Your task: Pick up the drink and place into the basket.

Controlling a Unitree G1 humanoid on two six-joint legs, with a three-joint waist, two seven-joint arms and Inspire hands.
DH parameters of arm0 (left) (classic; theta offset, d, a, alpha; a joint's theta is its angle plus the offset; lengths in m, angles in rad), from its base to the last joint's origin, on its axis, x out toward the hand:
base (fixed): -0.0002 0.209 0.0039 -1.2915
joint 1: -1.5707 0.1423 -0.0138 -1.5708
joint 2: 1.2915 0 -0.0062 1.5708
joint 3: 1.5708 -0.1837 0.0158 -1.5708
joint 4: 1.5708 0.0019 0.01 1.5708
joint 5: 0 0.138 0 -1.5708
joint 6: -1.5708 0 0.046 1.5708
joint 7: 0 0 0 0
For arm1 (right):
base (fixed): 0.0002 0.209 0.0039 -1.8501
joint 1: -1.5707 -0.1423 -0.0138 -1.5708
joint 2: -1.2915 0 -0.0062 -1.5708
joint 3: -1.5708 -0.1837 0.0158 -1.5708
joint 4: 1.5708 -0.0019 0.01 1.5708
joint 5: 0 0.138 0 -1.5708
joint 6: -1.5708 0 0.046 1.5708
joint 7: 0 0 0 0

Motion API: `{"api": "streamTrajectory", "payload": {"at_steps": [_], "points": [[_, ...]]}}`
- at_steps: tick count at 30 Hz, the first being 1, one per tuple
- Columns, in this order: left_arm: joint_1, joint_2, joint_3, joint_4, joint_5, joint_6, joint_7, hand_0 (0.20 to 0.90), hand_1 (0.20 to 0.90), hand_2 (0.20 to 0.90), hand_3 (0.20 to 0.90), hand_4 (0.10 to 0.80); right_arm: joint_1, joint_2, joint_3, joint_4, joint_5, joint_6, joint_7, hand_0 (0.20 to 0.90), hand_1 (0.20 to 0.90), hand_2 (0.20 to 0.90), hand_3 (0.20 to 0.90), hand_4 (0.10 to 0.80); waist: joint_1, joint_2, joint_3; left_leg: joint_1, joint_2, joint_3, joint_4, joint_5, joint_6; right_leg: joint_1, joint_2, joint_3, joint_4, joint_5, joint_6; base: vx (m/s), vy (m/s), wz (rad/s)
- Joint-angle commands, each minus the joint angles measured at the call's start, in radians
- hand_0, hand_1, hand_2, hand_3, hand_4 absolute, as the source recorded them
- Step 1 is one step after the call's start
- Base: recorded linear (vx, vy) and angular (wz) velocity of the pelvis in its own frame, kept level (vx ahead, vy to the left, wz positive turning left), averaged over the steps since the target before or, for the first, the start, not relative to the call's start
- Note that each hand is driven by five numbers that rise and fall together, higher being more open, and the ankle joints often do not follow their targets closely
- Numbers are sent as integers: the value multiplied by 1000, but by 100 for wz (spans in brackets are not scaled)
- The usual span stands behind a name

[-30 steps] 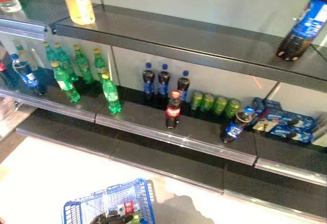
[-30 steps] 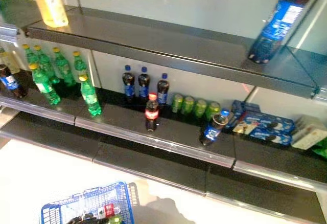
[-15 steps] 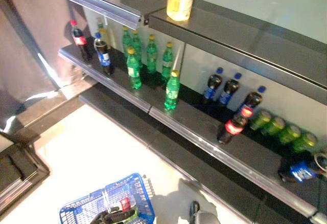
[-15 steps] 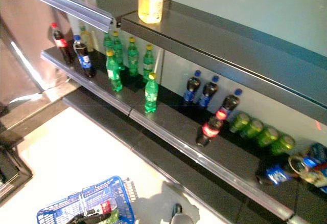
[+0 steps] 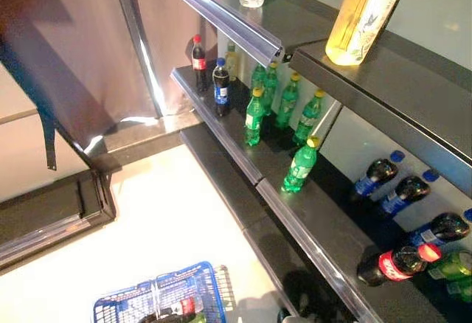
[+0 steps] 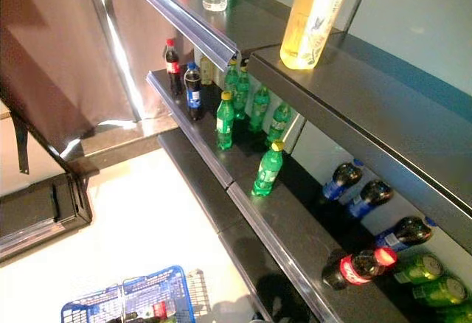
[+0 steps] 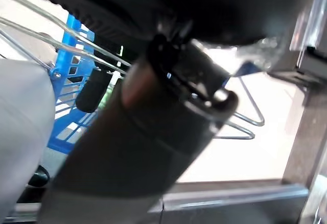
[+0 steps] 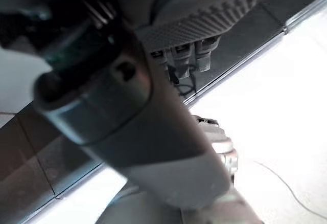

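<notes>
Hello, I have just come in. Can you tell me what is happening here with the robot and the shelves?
The robot stands before store shelves of drinks, looking down along them. A blue basket sits low at its left side, already holding something with a red label. Green bottles stand upright on the middle shelf, a tall yellow bottle on the shelf above. Neither robot hand shows its fingers clearly in any view, but the left hand is holding the basket by its handle right now.

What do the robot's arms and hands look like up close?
The right arm is a smooth, round silver-grey tube. The right hand past it is dark, with a bumpy ribbed edge. The left arm is a round tube too, looking darker and shiny here, with a metal ring near its end. The left hand is a dark, rounded bulk.
</notes>
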Motion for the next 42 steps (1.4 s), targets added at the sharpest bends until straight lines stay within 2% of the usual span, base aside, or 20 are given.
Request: {"api": "streamTrajectory", "payload": {"at_steps": [1, 4, 5, 6, 8, 10, 11, 13, 16, 20, 26, 29, 30, 32, 33, 34, 35, 36, 39, 42], "points": [[-106, -12, 31, -115, -72, -141, -101, 300, 300, 300, 200, 100, 21, -62, -7, 6, 16, -12, -35, 900, 900, 900, 900, 800, -11, 3, -64, -87, -140, 30, 246, 99, 21, -99, 102, 21, 57, 48, -79, 187, -59, 15], [-121, -23, 20, -149, -92, -125, -105, 300, 300, 300, 200, 100, 33, -72, -13, -1, 9, -12, -38, 900, 900, 900, 900, 800, -14, 5, -49, -184, -113, 93, 412, 196, -26, -74, 100, -22, 68, 12, -110, 105, -20, 48], [-124, -22, 14, -175, -89, -107, -110, 300, 300, 300, 200, 100, 38, -73, -23, 2, 23, -15, -44, 900, 900, 900, 900, 800, -10, -9, -35, -234, -35, 117, 443, 225, -30, -57, 85, -24, 69, 6, -117, 72, 4, 47], [-125, -22, 12, -181, -89, -104, -111, 300, 300, 300, 200, 100, 39, -73, -25, 3, 26, -16, -45, 900, 900, 900, 900, 800, -9, -10, -30, -243, -21, 119, 450, 225, -29, -52, 84, -23, 69, 4, -118, 80, 40, 33], [-119, -22, 18, -207, -96, -99, -121, 300, 300, 300, 200, 100, 25, -75, -18, 7, 41, -23, -44, 900, 900, 900, 900, 800, 15, -13, -9, -253, 30, 82, 321, 217, -13, -30, 81, 7, 63, -6, -104, 123, 144, 10], [-102, -23, 29, -220, -108, -103, -124, 300, 300, 300, 200, 100, 9, -73, -4, 8, 30, -26, -41, 900, 900, 900, 900, 800, 40, -13, -5, -223, 45, 3, 168, 201, 4, -21, 87, 53, 53, -7, -87, 132, 196, -14], [-92, -21, 36, -219, -108, -113, -142, 300, 300, 300, 200, 100, 1, -72, 11, 11, 40, -29, -44, 900, 900, 900, 900, 800, 50, -14, -3, -216, 47, -62, 151, 198, 13, -37, 94, 97, 70, -16, -84, 73, 198, -20], [-84, -22, 40, -238, -101, -105, -152, 300, 300, 300, 200, 100, -1, -74, 6, 1, 47, -12, -48, 900, 900, 900, 900, 800, 61, -10, -2, -229, 41, -87, 159, 199, -1, -41, 99, 119, 92, -34, -87, 52, 241, -44], [-84, -23, 14, -272, -101, -81, -122, 300, 300, 300, 200, 100, 5, -73, -1, 10, 40, -13, -54, 900, 900, 900, 900, 800, 52, 14, -1, -166, 44, -43, 22, 163, -3, -67, 87, 96, 174, -53, -62, 62, 280, -12], [-95, 10, 19, -272, -125, -72, -95, 300, 300, 300, 200, 100, 35, -55, 1, 7, -16, -51, -27, 900, 900, 900, 900, 800, 40, 0, -5, -150, 20, -14, -4, 155, 13, -70, 64, 114, 169, -2, -22, 34, 163, -4], [-96, 27, 24, -270, -100, -59, -79, 300, 300, 300, 200, 100, 44, -43, 20, -27, 17, -17, -23, 900, 900, 900, 900, 800, 51, -17, -14, -144, -4, 16, -7, 137, 32, -35, 47, 109, 113, 14, -9, 45, 122, -9], [-93, 21, 8, -281, -78, -43, -104, 300, 300, 300, 200, 100, 50, -31, 13, -36, 59, -2, -49, 900, 900, 900, 900, 800, 44, -24, -15, -131, -27, 34, -36, 132, 54, -42, 28, 117, 108, 64, 14, 9, 211, -9], [-91, 15, -11, -286, -45, -37, -115, 300, 300, 300, 200, 100, 52, -25, 4, -39, 88, 0, -59, 900, 900, 900, 900, 800, 33, -25, -8, -123, -37, 38, -53, 132, 68, -67, 18, 136, 115, 107, 37, -13, 208, -15], [-102, 15, -34, -293, -41, -30, -102, 300, 300, 300, 200, 100, 59, -19, 0, -52, 88, -6, -57, 900, 900, 900, 900, 800, 20, -31, -1, -121, -43, 61, -66, 129, 70, -93, -14, 147, 76, 170, 50, -81, 129, -35], [-105, 15, -36, -296, -39, -30, -96, 300, 300, 300, 200, 100, 60, -17, -2, -53, 104, -13, -65, 900, 900, 900, 900, 800, 20, -34, 2, -119, -46, 73, -73, 127, 67, -106, -30, 133, 58, 203, 56, -168, 100, -57], [-112, 19, -32, -308, -29, -23, -82, 300, 300, 300, 200, 100, 58, -13, -7, -55, 118, -20, -59, 900, 900, 900, 900, 800, 22, -36, 12, -106, -45, 115, -95, 126, 56, -155, -68, 70, 43, 272, 74, -207, 93, -69], [-113, 23, -18, -313, -28, -20, -74, 300, 300, 300, 200, 100, 55, -13, -14, -55, 93, -17, -47, 900, 900, 900, 900, 800, 36, -30, 17, -97, -36, 168, -116, 133, 47, -165, -107, -12, 38, 288, 80, -253, 113, -104], [-112, 28, -9, -315, -31, -18, -69, 300, 300, 300, 200, 100, 52, -15, -16, -48, 76, -17, -37, 900, 900, 900, 900, 800, 42, -26, 16, -94, -34, 199, -130, 137, 47, -170, -120, -53, 42, 294, 85, -219, 91, -142], [-112, 48, 4, -302, -41, -19, -72, 300, 300, 300, 200, 100, 53, -17, -15, -28, 81, -18, -29, 900, 900, 900, 900, 800, 50, -10, 10, -110, -31, 235, -131, 148, 62, -167, -108, -67, 118, 260, 72, -231, 54, -117], [-101, 44, 9, -272, -38, -39, -53, 300, 300, 300, 200, 100, 49, -22, -21, -8, 94, -24, -31, 900, 900, 900, 900, 800, 59, 17, -7, -135, -18, 282, -130, 160, 79, -138, -84, -86, 234, 189, 38, -265, 19, -33]]}}
